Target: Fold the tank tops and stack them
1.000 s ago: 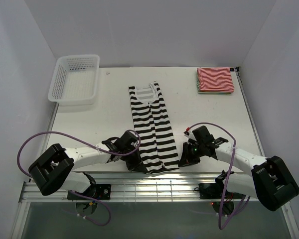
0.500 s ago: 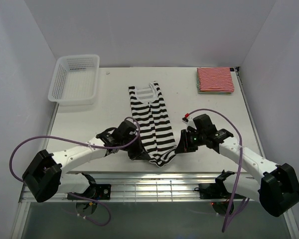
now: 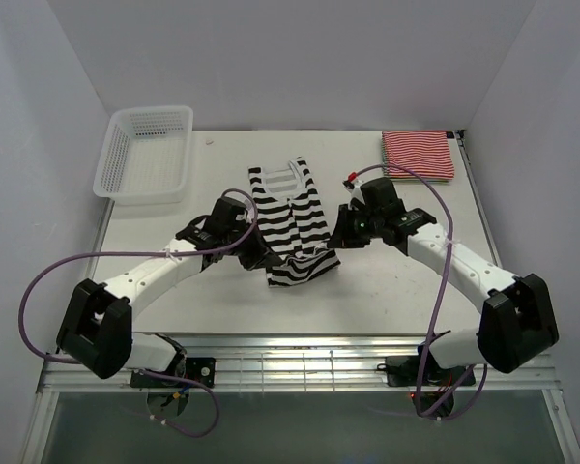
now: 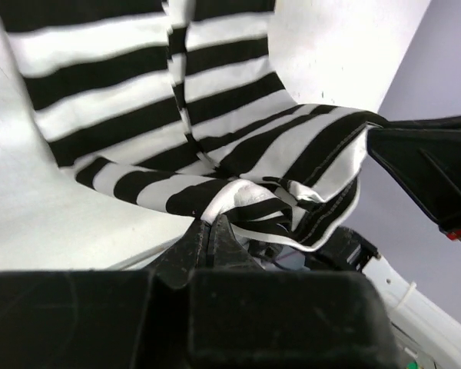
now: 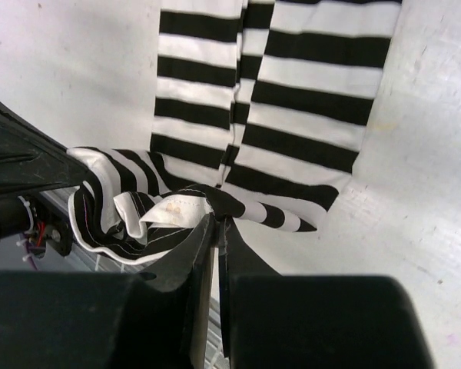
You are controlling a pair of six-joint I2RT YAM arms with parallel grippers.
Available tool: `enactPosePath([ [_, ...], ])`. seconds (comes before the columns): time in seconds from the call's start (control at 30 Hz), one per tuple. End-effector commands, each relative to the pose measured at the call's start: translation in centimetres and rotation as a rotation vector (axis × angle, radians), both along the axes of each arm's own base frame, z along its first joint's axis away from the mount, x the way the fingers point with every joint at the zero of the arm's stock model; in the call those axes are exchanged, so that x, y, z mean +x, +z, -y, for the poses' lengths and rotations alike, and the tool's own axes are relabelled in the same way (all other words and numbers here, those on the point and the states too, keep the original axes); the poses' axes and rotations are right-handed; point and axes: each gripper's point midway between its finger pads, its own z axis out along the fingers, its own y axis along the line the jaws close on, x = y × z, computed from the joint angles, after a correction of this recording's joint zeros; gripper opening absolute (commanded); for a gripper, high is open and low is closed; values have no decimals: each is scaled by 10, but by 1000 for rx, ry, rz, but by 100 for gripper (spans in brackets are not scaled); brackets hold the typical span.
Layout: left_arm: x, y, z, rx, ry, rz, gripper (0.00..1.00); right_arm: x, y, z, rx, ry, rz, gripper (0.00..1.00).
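The black-and-white broad-striped tank top [image 3: 292,217] lies lengthwise at the table's middle, its near hem lifted and sagging between both grippers. My left gripper [image 3: 259,253] is shut on the hem's left corner [image 4: 215,207]. My right gripper [image 3: 340,235] is shut on the hem's right corner [image 5: 207,206]. The lifted hem hangs over the flat part of the top [image 4: 138,100], which also shows in the right wrist view [image 5: 292,100]. A folded red-and-white striped tank top [image 3: 418,155] lies at the far right, with a green-and-white edge just showing beneath it.
A white plastic mesh basket [image 3: 145,153] stands at the far left corner. The table's metal front rail [image 3: 300,362] runs along the near edge. White walls close in on three sides.
Both grippers have carried the near hem of the black-and-white top away from the front edge toward the far side, lifting it over the rest of the top.
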Motion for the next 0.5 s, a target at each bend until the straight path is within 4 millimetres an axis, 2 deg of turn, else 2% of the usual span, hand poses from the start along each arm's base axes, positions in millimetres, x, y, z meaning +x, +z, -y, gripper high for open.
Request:
enactPosePath([
  [0.0,30,7,-9,48,41,68,0,40,26,-7,12,-20,124,8],
  [0.03,43,15,-12,48,67,93,0,47,22,-8,3,-24,114,8],
  [0.1,58,14,-18,75,99,110,0,61,29,-9,8,-40,135,8],
  [0.13,69,23,-20,74,118,133,0,68,26,-11,8,-44,135,8],
  [0.23,86,20,-27,96,120,146,0,88,27,-11,1,-59,147,8],
  [0.27,93,25,-26,91,117,160,0,94,28,-10,2,-65,151,8],
  [0.3,97,18,-26,106,102,155,0,101,27,-13,5,-58,151,8],
  [0.47,113,9,-28,113,99,134,0,119,21,-21,11,-29,145,8],
])
